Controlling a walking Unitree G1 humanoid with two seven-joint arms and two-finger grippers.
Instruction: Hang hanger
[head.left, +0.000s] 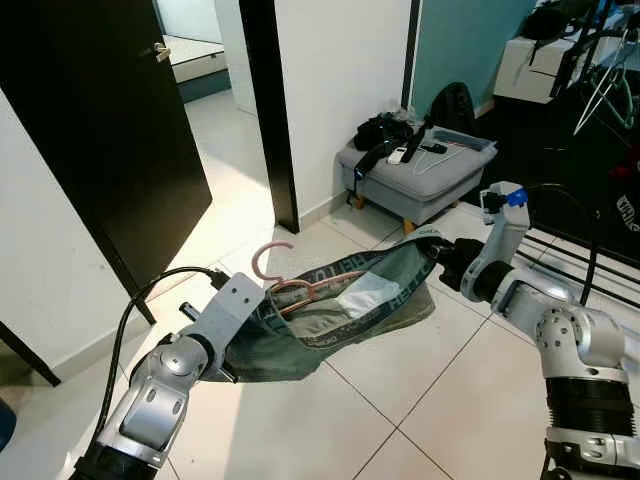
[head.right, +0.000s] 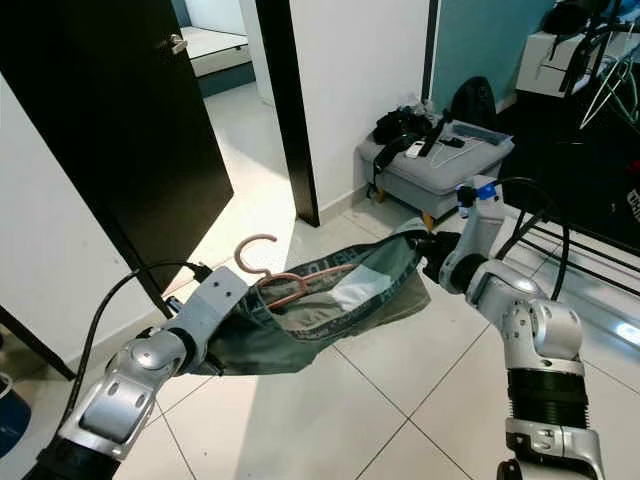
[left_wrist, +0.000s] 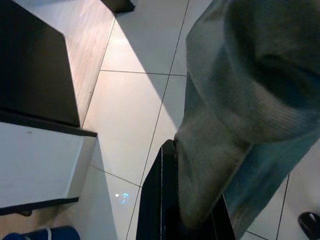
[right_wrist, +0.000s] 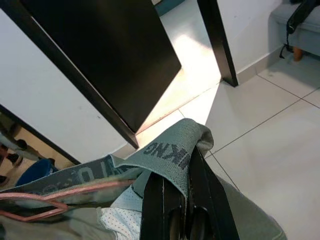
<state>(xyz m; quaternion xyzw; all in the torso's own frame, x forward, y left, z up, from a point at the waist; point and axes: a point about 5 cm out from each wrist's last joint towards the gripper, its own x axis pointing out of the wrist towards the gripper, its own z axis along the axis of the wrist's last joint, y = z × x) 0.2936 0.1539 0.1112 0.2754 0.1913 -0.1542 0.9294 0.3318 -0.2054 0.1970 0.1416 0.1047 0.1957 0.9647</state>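
The left gripper (left_wrist: 185, 220) and right gripper (right_wrist: 182, 210) are each pinching the green garment (head.left: 340, 305), stretching it left-to-right, the pink hanger inside it, hook (head.left: 268, 258) pointing up.

Mixed indoor light; head views sharp, left wrist view soft up close.

Daylight enters through the doorway (head.left: 215, 120) and lays a bright, near-overexposed patch on the floor tiles (head.left: 440, 400). The dark door (head.left: 100, 130) and the far right corner read almost black, detail lost. The garment (head.left: 330, 310) casts a soft shadow on the tiles beneath it. Mild glare on the silver arms. In the left wrist view the near cloth is out of focus; a small bluish reflection sits on the tile.
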